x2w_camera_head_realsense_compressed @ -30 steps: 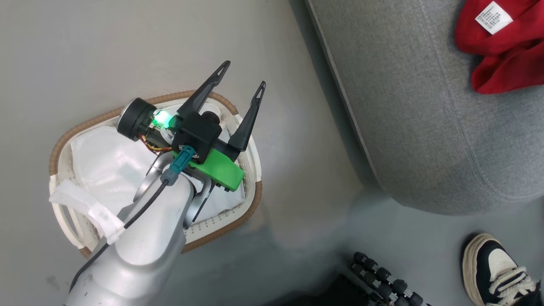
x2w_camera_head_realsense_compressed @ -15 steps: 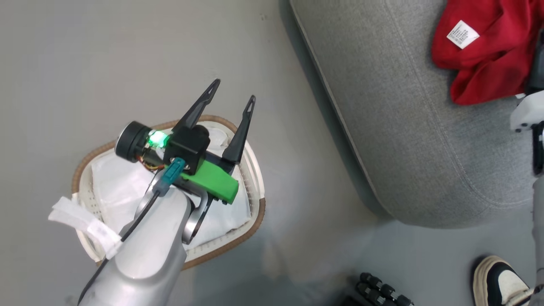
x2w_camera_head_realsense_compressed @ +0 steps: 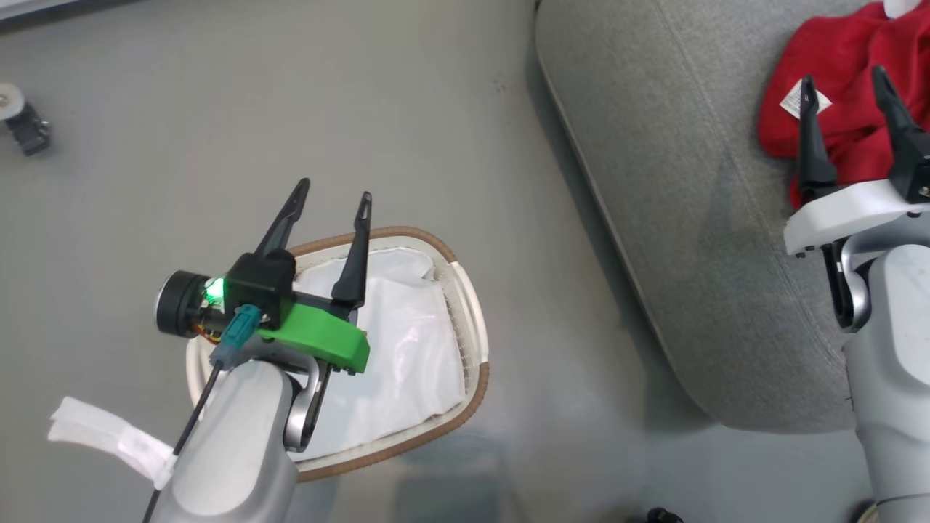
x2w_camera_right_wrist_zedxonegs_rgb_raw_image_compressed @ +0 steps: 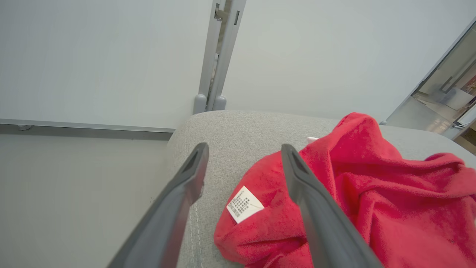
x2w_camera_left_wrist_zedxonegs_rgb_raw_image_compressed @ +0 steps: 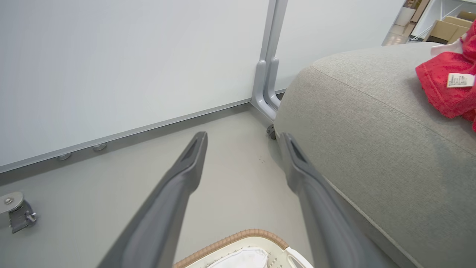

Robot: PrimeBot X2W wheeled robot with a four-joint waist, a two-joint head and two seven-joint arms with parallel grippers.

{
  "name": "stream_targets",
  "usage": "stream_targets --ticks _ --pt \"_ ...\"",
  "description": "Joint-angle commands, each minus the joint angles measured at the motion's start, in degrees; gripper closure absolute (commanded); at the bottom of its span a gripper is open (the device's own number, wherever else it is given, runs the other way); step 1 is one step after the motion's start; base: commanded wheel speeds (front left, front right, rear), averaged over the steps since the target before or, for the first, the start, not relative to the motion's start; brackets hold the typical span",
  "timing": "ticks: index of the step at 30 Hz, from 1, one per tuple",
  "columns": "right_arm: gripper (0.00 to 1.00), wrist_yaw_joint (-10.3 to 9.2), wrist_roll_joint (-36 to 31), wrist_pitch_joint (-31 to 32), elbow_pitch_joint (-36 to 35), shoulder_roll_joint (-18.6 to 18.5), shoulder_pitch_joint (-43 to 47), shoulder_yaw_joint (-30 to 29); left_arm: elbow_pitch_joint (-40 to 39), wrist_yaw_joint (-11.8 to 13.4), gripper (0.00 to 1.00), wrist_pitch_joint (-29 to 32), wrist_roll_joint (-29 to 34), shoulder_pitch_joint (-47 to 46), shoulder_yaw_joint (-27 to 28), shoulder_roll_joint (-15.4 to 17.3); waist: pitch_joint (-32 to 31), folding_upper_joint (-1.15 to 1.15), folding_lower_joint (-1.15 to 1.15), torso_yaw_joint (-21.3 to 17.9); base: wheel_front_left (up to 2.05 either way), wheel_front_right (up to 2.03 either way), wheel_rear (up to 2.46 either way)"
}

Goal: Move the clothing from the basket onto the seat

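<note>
The clothing (x2w_camera_head_realsense_compressed: 835, 43) is a crumpled bright red heap with a small white label (x2w_camera_right_wrist_zedxonegs_rgb_raw_image_compressed: 243, 204), lying on the light grey seat (x2w_camera_head_realsense_compressed: 690, 218). My right gripper (x2w_camera_head_realsense_compressed: 843, 77) hovers over the heap's near edge, open, with nothing between its fingers. In the right wrist view the right gripper (x2w_camera_right_wrist_zedxonegs_rgb_raw_image_compressed: 244, 148) straddles the label end of the clothing (x2w_camera_right_wrist_zedxonegs_rgb_raw_image_compressed: 372, 186). The white basket (x2w_camera_head_realsense_compressed: 476, 319) with its brown rim stands on the floor left of the seat, showing just its white liner (x2w_camera_head_realsense_compressed: 392, 349). My left gripper (x2w_camera_head_realsense_compressed: 333, 192) hangs open above the basket's far rim, holding nothing.
A small caster-like fitting (x2w_camera_head_realsense_compressed: 22, 123) stands on the grey floor at the far left. A white wall panel with a grey post (x2w_camera_left_wrist_zedxonegs_rgb_raw_image_compressed: 266, 74) runs behind the seat (x2w_camera_left_wrist_zedxonegs_rgb_raw_image_compressed: 372, 130). A strip of white tape (x2w_camera_head_realsense_compressed: 109, 436) hangs off my left arm's cable.
The head camera has swung, shifting the whole picture. My right gripper has come into the head view, fingers apart over the clothing. The left gripper stays open over the basket.
</note>
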Motion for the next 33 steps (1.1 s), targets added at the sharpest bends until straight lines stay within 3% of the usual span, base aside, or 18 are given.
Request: stream_targets --ticks 1,12,22,33 --pt "0.00 -0.08 0.5 -0.3 -0.4 0.0 1.0 0.7 -0.3 0.6 0.00 -0.2 0.8 1.3 1.2 -0.1 -2.2 0.00 0.00 2.6 0.00 0.00 0.00" --pt "0.00 -0.08 1.8 -0.3 -1.4 1.9 5.5 5.1 -2.8 0.1 0.00 -0.2 3.2 6.9 11.1 -1.8 -6.5 0.00 0.00 8.4 0.00 0.00 0.00" --pt "0.00 -0.07 2.6 -0.3 -2.0 4.4 11.1 6.0 -3.0 -1.2 0.00 -0.2 4.0 12.6 19.1 -3.1 -10.8 0.00 0.00 11.2 0.00 0.00 0.00" --pt "0.00 -0.07 3.6 -0.3 -2.2 6.4 15.8 6.4 -3.6 -3.1 0.00 -0.2 4.7 17.2 21.5 -3.6 -14.8 0.00 0.00 11.7 0.00 0.00 0.00"
